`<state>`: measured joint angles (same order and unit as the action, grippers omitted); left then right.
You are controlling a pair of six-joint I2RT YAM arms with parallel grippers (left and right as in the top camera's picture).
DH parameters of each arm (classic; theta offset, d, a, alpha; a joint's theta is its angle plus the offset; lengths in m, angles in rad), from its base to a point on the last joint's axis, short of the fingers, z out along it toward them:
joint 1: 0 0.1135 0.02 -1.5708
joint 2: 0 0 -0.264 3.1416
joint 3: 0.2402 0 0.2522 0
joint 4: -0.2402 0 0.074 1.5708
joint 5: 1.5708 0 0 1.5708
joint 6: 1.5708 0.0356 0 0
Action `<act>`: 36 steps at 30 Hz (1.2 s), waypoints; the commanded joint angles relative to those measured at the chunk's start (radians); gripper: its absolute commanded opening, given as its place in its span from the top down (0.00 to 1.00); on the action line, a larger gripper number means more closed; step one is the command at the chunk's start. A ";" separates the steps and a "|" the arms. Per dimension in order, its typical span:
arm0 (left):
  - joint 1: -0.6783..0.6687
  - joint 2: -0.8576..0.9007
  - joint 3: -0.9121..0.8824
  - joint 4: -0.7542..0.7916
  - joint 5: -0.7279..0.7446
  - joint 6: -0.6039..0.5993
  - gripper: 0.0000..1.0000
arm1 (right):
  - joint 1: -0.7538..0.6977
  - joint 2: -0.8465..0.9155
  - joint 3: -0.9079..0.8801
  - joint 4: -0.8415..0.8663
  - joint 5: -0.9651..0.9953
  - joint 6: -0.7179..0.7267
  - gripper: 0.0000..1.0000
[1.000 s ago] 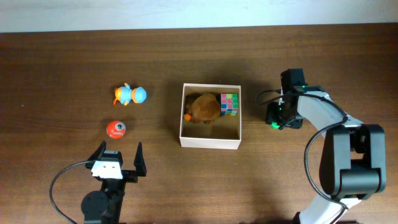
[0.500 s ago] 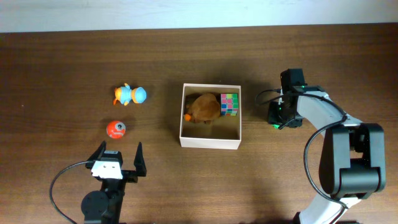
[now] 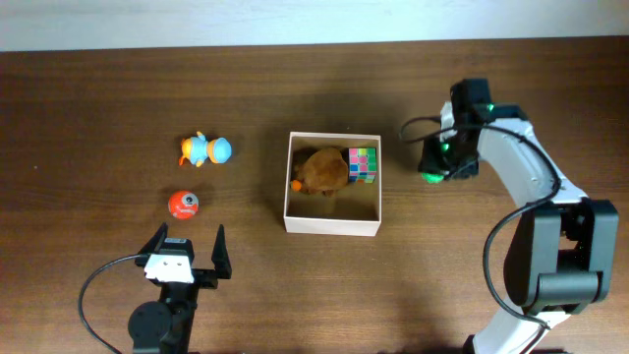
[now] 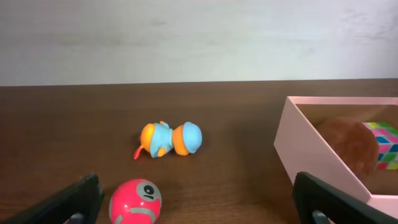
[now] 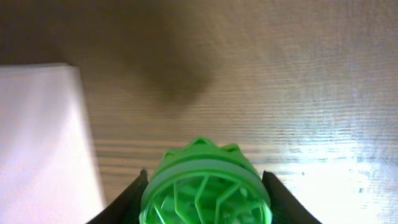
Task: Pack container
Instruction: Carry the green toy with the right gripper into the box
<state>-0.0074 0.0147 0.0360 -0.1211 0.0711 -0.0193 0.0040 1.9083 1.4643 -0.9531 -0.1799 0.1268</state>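
The box point(image 3: 332, 225) was found midway between the table's left and right edges. It was judged light, stiff cardboard, best gripped by one thin wall. A green ball point(image 5: 205, 177) was clamped in the right gripper point(image 3: 439, 169), and the left gripper point(image 3: 187, 248) was spread wide.

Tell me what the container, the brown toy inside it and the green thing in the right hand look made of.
The container: cardboard, probably; thin matte white walls, tan inside.
The brown toy: likely plush; soft, fuzzy, rounded outline, though too blurred to be sure.
The green lattice ball: plastic; glossy, moulded openwork ribs, light glowing through.
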 commanded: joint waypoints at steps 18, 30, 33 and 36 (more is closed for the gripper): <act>-0.003 -0.009 -0.006 0.000 -0.008 0.016 0.01 | 0.281 -0.082 0.223 -0.204 -0.249 -0.263 0.60; -0.003 -0.009 -0.006 0.000 -0.008 0.016 0.01 | 0.455 -0.081 0.202 -0.266 0.119 -0.120 0.59; -0.003 -0.009 -0.006 0.000 -0.008 0.016 0.01 | 0.456 -0.080 0.170 -0.242 0.140 -0.102 0.59; -0.003 -0.009 -0.006 0.000 -0.008 0.016 0.01 | 0.456 -0.076 0.131 -0.204 0.140 -0.099 0.59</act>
<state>-0.0074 0.0147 0.0360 -0.1207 0.0708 -0.0193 0.4534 1.8500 1.6314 -1.1744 -0.0891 -0.0002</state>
